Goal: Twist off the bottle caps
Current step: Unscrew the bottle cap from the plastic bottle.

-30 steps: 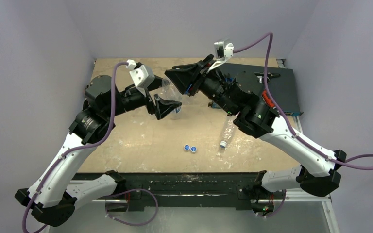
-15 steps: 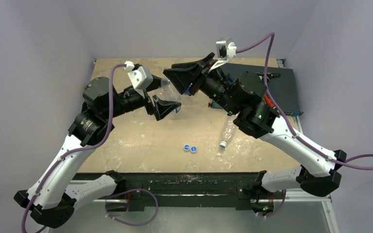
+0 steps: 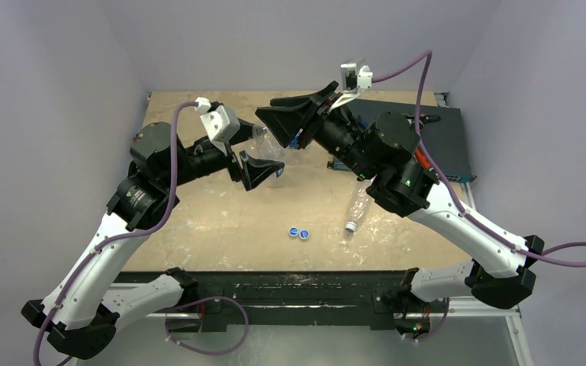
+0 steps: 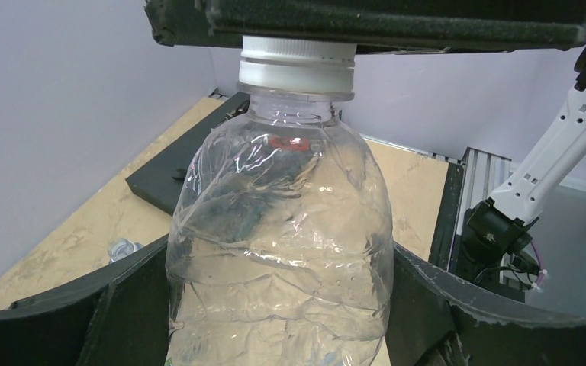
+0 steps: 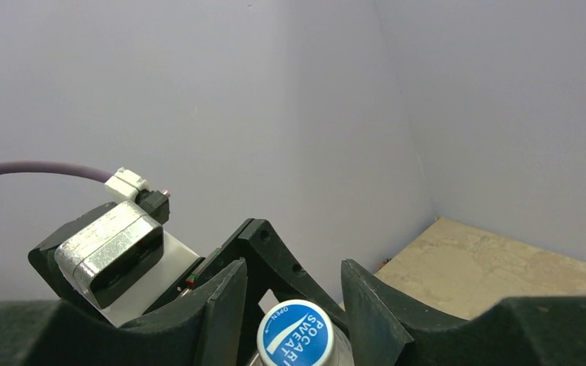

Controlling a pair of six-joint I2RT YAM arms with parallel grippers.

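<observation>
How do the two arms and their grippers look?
The left arm and right arm: white lower links, black joints and forearms, a purple cable looping along each. The left gripper and right gripper have broad black fingers, with a white camera block at each wrist.

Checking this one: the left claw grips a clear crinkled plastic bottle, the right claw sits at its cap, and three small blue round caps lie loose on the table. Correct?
Not quite: only two small blue round caps lie loose on the table, side by side, as the top external view shows. The rest stands.
</observation>
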